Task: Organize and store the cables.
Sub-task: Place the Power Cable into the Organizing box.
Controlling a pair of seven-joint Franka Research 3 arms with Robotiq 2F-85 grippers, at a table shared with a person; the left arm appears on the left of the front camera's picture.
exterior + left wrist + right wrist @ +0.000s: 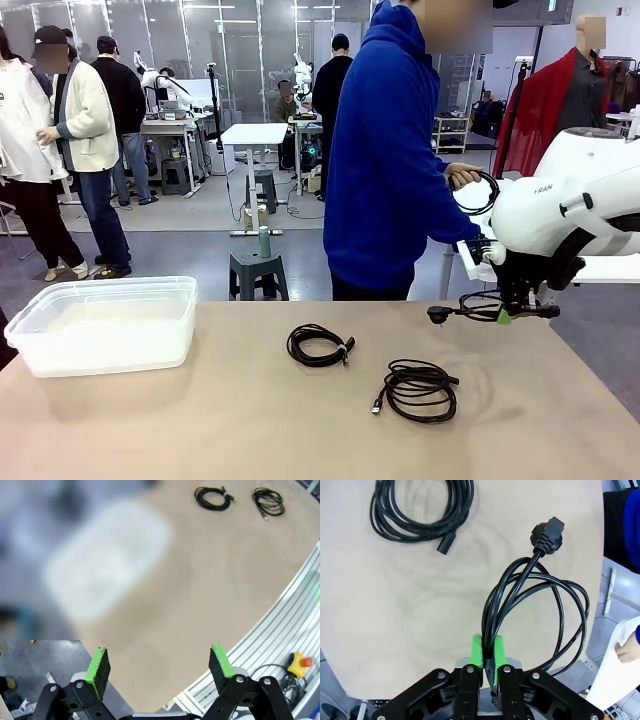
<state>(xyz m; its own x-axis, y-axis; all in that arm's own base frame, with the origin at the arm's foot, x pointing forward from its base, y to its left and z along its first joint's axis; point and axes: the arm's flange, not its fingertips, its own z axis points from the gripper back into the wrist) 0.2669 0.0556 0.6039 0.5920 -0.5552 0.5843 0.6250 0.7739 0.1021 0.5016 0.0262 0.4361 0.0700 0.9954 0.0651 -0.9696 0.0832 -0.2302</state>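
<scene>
My right gripper (pixel 487 652) is shut on a coiled black power cable (pixel 540 605) with a chunky plug (pixel 548 532), held just above the table's right side, and the same gripper (pixel 505 316) and its cable (pixel 470 308) show in the front view. Two more coiled cables lie on the table: a small one tied with a strap (pixel 319 345) and a looser one with a USB plug (pixel 419 388). The person at the far side holds another coil (pixel 478 192) in a hand. My left gripper (pixel 160 667) hangs open high over the table, with both loose coils (pixel 213 498) (pixel 268 502) far off.
A clear plastic bin (pixel 105 322) stands at the table's left, blurred as a bin (pixel 110 560) in the left wrist view. An aluminium rail edge (pixel 295 605) and a yellow emergency stop button (pixel 298 663) sit beside the table. People stand in the background.
</scene>
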